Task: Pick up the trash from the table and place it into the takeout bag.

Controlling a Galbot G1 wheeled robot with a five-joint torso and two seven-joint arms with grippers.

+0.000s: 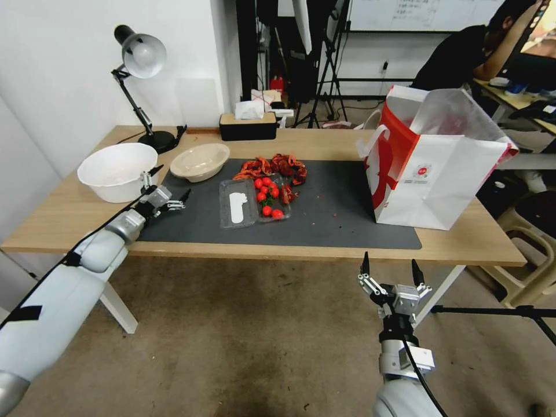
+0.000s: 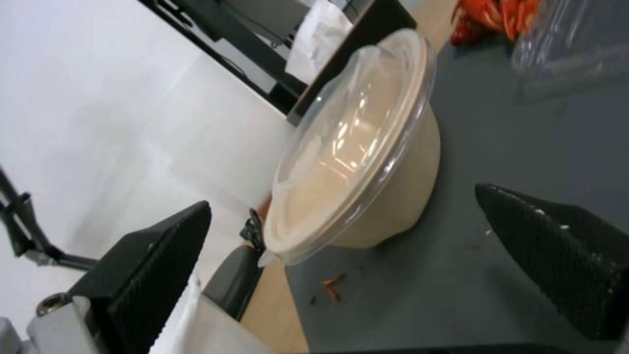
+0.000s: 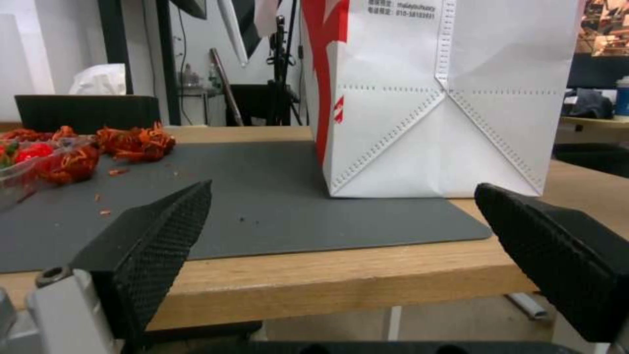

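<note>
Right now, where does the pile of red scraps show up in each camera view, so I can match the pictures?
Head view: red scraps at the far middle of the dark grey mat, behind the clear tray.
Left wrist view: red scraps beyond the lidded beige bowl.
Right wrist view: red scraps across the mat from the takeout bag.
Shared landmark: the dark grey mat.
</note>
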